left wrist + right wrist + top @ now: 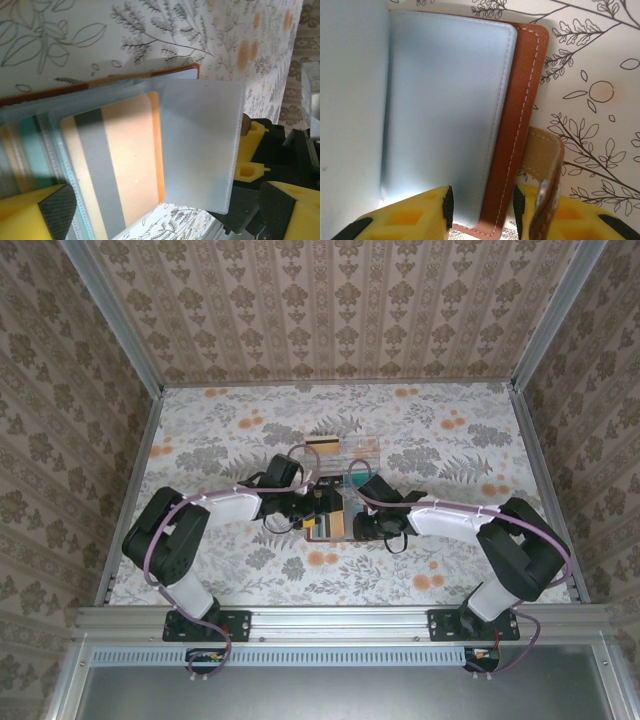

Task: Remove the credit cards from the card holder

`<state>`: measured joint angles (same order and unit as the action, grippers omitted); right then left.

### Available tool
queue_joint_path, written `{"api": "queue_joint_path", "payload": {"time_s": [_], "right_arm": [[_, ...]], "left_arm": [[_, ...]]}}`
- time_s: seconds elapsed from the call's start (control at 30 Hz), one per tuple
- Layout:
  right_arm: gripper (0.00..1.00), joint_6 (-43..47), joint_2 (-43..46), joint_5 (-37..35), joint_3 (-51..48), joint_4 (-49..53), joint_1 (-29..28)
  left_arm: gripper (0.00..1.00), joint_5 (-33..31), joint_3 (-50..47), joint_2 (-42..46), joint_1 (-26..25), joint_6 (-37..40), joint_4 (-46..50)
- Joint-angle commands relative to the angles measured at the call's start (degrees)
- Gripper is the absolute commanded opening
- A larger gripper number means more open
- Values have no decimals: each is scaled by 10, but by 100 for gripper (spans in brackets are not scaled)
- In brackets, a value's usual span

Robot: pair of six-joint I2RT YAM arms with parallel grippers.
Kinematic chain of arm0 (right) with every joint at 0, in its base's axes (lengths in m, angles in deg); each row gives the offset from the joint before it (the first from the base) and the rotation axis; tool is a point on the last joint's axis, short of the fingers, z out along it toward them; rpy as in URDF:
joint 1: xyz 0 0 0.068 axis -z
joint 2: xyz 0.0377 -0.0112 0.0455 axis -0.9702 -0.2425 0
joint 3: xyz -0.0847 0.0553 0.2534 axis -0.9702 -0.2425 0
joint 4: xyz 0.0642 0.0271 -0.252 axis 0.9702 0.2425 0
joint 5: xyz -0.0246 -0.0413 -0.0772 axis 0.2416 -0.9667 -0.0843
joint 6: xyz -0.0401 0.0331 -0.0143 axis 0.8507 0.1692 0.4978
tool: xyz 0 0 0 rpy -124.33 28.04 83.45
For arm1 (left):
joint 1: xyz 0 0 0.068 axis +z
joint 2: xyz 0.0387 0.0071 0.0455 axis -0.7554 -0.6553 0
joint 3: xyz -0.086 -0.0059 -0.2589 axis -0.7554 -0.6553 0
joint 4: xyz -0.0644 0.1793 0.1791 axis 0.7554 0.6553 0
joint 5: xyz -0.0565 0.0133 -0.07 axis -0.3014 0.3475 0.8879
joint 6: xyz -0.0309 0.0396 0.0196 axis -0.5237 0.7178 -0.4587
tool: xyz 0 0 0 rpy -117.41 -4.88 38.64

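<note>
Soft, even light fills the top view; the arms (225, 508) throw only faint, diffuse shadows on the table (220, 430) beside the holder (327, 523). On the left wrist the holder's clear sleeve (200, 145) looks milky and hazy, a grey shade lies over the holder's left part, and the fingers (25, 215) below it are blurred. On the right wrist the lining (445, 110) left of the holder's sharp stitched edge (520, 110) smears out of focus, with a bright glare spot at its lower corner

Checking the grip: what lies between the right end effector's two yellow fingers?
In the right wrist view, the stitched edge of the reddish-brown leather card holder, blue-grey lining inside, lies between the right end effector's fingers.
</note>
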<state>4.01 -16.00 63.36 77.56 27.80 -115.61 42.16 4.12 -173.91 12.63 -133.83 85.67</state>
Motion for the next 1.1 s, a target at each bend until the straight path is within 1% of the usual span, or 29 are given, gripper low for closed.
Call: {"api": "queue_joint_path", "payload": {"time_s": [0.0,0.1,0.23,0.27,0.4,0.47,0.53,0.57,0.63,0.67,0.7,0.73,0.8,0.83,0.87,1.07], "right_arm": [[45,-5,33,-21,-4,15,5],[46,-6,61,-31,-6,31,14],[46,-2,96,-44,5,60,22],[46,-1,116,-45,11,64,22],[44,-11,120,-23,38,64,21],[42,-19,115,-10,49,54,18],[40,-30,104,13,61,37,14],[38,-38,84,31,65,25,14],[33,-55,60,63,70,3,14],[30,-65,47,76,71,-11,14],[29,-76,36,87,69,-27,15],[28,-83,27,94,68,-39,14],[23,-99,8,112,65,-64,15],[23,-104,0,119,65,-71,15],[21,-110,-9,126,65,-78,16],[21,-138,-56,163,63,-116,24]], "left_arm": [[100,-20,-2,-1,-5,11,33],[100,-24,-1,4,-1,14,45],[99,-25,-5,29,19,23,64],[98,-25,-4,36,26,29,74],[96,-28,1,62,50,61,120],[92,-29,-1,68,62,73,133],[82,-35,-5,69,68,81,143],[74,-36,-5,66,70,85,146],[54,-36,-4,60,70,87,146],[39,-35,-4,55,69,86,143],[29,-33,-4,51,67,85,138],[23,-33,-3,47,66,84,135],[7,-33,0,38,60,80,128],[3,-33,3,33,58,80,125],[3,-34,6,28,54,78,124],[3,-43,12,-1,37,78,124]]}}
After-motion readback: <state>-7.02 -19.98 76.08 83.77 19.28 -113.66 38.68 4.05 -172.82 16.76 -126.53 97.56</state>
